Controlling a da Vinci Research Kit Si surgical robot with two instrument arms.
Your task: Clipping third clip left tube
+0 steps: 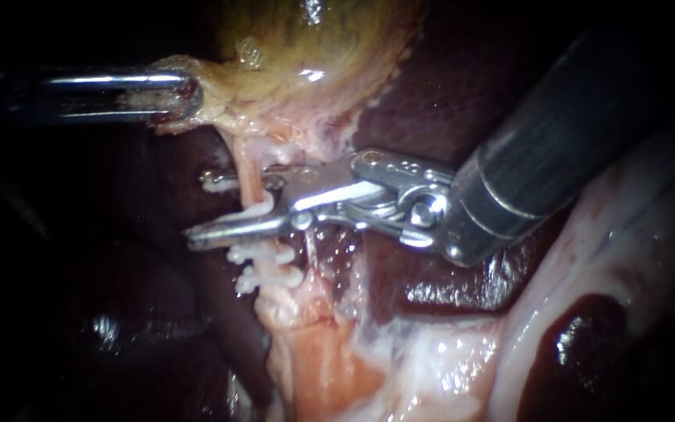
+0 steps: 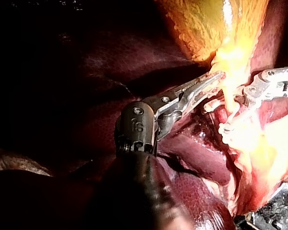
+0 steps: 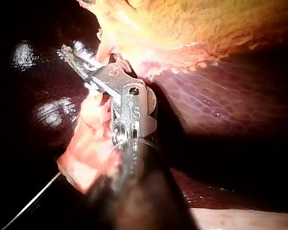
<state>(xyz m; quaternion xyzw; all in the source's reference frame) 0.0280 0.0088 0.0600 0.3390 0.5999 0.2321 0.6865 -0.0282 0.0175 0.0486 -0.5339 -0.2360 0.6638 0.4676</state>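
Left tube [image 1: 248,168] crosses dark liver [image 1: 431,289] inside the released end effector of right instrument [image 1: 201,209]; left instrument [image 1: 185,98] grasps gallbladder [image 1: 306,47]

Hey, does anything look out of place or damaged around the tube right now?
Nothing stands out. Three white clips sit across the tube; the right instrument straddles it at the top one, and the left instrument holds the gallbladder edge. No tear or spill shows.

Left instrument [image 1: 185,98] horizontal, jaws gripping gallbladder [image 1: 314,39], right instrument [image 1: 205,209] slanted, jaws apart
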